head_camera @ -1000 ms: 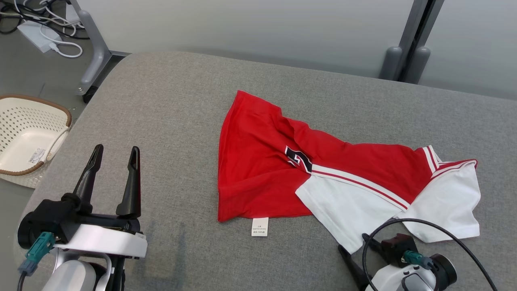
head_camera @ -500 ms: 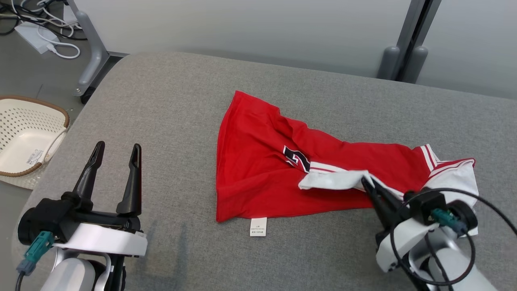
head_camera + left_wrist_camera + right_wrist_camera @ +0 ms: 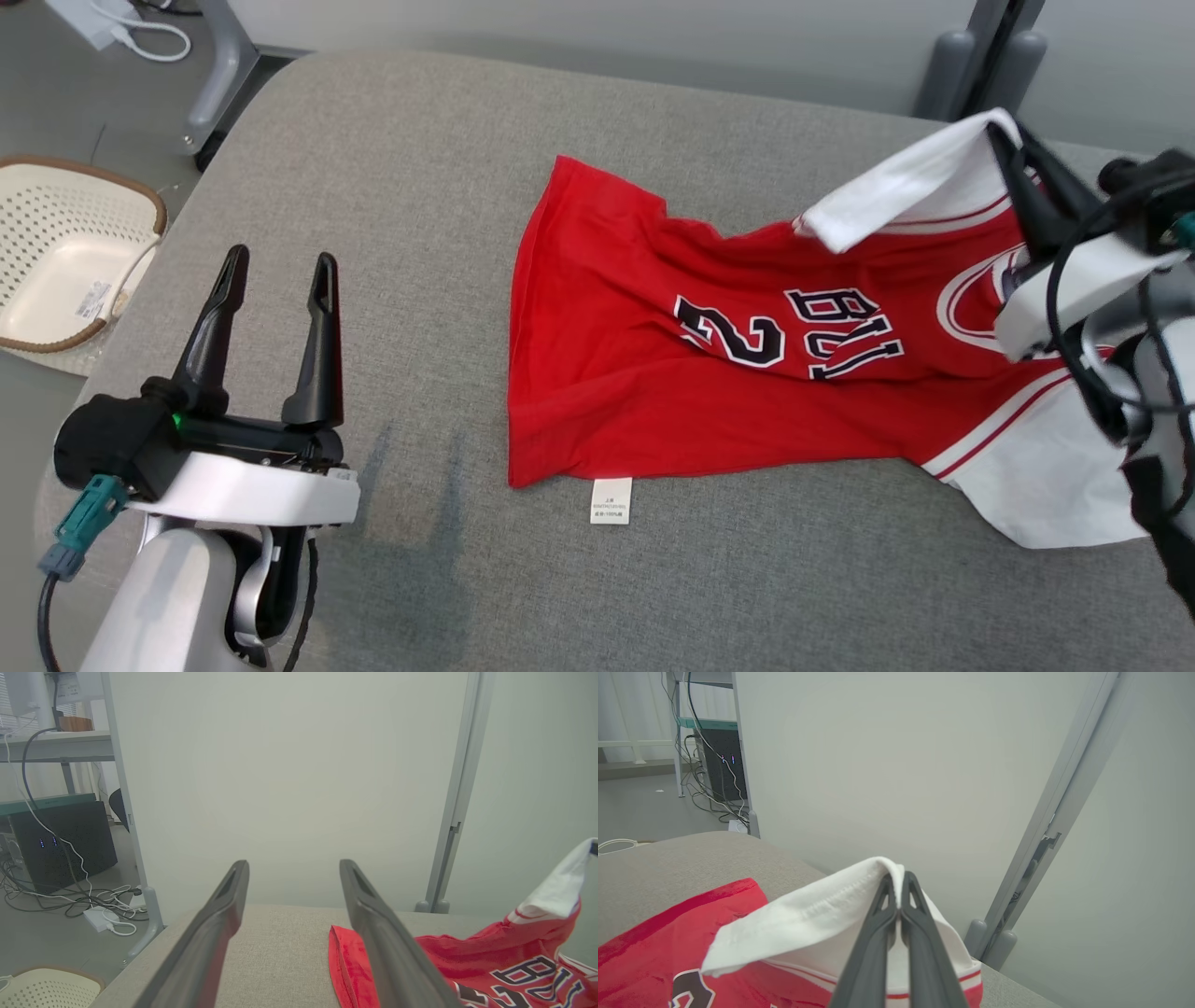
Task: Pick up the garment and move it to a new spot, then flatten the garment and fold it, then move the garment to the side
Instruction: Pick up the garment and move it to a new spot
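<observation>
- Red garment (image 3: 653, 392) lies on the grey padded table (image 3: 420, 187), right of centre; its white flap (image 3: 896, 182), folded across the chest a second ago, is now raised, baring the black lettering
- Right gripper (image 3: 1001, 140) pinches that flap, fingers closed on the cloth
- Left gripper (image 3: 280, 257) hovers spread wide at the table's left, unchanged
</observation>
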`<state>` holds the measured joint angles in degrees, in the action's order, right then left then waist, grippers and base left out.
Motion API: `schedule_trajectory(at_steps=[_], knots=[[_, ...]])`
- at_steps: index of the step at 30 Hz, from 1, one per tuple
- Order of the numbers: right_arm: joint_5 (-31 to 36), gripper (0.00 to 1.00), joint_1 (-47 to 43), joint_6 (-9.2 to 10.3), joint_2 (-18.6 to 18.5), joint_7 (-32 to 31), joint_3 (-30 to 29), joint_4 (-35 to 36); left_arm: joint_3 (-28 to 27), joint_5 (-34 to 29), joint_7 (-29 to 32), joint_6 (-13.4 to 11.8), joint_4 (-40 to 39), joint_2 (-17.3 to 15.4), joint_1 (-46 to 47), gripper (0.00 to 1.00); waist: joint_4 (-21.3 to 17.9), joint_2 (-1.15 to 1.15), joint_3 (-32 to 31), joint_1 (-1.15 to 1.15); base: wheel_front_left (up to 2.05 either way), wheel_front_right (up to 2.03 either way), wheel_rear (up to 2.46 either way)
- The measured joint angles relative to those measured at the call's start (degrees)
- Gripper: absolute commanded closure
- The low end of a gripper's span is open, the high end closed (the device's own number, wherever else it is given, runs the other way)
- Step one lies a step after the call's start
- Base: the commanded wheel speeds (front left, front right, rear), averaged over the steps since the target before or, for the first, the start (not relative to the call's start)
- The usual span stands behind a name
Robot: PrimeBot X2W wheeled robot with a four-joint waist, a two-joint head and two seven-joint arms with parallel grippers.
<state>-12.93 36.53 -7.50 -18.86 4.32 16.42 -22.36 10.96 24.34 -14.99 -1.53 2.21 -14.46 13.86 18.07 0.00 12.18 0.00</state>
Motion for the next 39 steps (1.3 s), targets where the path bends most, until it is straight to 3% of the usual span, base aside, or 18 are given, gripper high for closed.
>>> schedule_trajectory(at_steps=[6, 11, 12, 14, 20, 26, 39], knots=[[-0.7, 1.00, 10.7, 0.00, -3.2, 2.8, 0.5, -10.0, -0.1, -2.0, 0.0, 2.6, 0.4, 3.3, 2.6, 0.00, 1.8, 0.00, 4.1, 0.00, 0.00, 0.00, 0.00], [-1.3, 1.00, 16.9, 0.00, -3.4, 4.9, 1.3, -18.8, -1.0, -3.7, 0.0, 4.5, 1.0, 5.8, 3.8, 0.00, 3.5, 0.00, 6.9, 0.00, 0.00, 0.00, 0.00], [-1.3, 0.94, 17.8, 0.00, -3.3, 5.4, 1.4, -20.2, -1.2, -3.9, 0.0, 4.8, 1.1, 6.2, 4.1, 0.00, 3.7, 0.00, 7.4, 0.00, 0.00, 0.00, 0.00], [-1.5, 0.00, 19.9, 0.00, -2.6, 7.0, 1.9, -23.7, -2.1, -4.8, 0.0, 5.5, 1.4, 6.9, 4.1, 0.00, 3.9, 0.00, 8.3, 0.00, 0.00, 0.00, 0.00], [-2.1, 0.00, 20.1, 0.00, -0.4, 9.9, 2.5, -26.6, -4.0, -6.2, 0.0, 6.6, 2.2, 7.9, 4.2, 0.00, 2.1, 0.00, 8.4, 0.00, 0.00, 0.00, 0.00], [-3.0, 0.00, 15.7, 0.00, 1.0, 10.5, 1.0, -24.5, -5.4, -7.4, 0.0, 7.0, 2.7, 7.9, 4.1, 0.00, -0.2, 0.00, 6.9, 0.00, 0.00, 0.00, 0.00], [-0.4, 0.00, -10.0, 0.01, 5.1, 10.7, -9.8, -5.6, -8.3, -8.3, 0.0, 7.3, 4.2, 7.2, -2.1, 0.00, -5.9, 0.00, 1.1, 0.00, 0.00, 0.00, 0.00]])
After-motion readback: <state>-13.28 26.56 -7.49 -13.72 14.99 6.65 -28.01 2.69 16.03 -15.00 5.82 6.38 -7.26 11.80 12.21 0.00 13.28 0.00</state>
